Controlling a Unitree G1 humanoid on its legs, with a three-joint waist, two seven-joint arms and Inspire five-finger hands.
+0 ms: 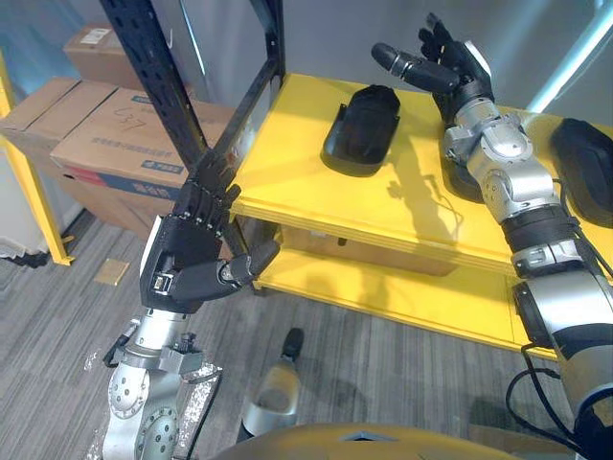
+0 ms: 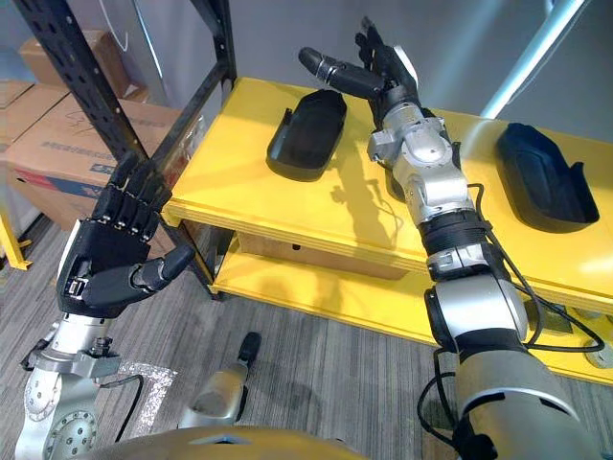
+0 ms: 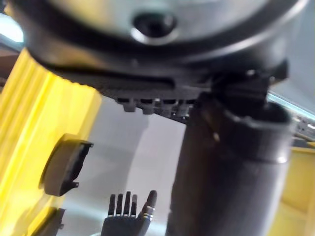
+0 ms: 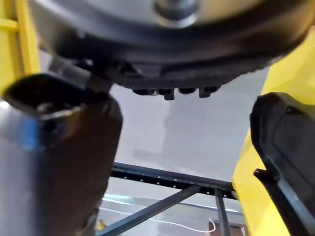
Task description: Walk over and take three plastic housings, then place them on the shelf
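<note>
Left eye view shows our right hand (image 1: 450, 67) held above the yellow shelf (image 1: 287, 163), fingers straight and spread, thumb out, grasping nothing. Just beside it toward our left, one black housing (image 1: 364, 125) lies flat on the shelf board, apart from the fingers. Our right wrist view shows the same housing close by the hand, not touched.

Next to our right forearm a dark shape (image 1: 462, 182) lies on the board, partly hidden by the arm. We take it for another housing but cannot be sure. Farther right, well apart, a second housing (image 1: 586, 163) rests on the same level.

Our left hand (image 1: 187, 251) hangs lower, in front of the shelf's black post (image 1: 158, 86), relaxed and empty. Cardboard boxes (image 1: 115, 134) are stacked beyond that post.

We judge this to be the picking step at or near its start, with the housings on the shelf and both hands free. The next move calls for bringing the right hand down to take hold of the housing beside it without brushing the shape under the forearm. Then we should check that three housings lie there.
</note>
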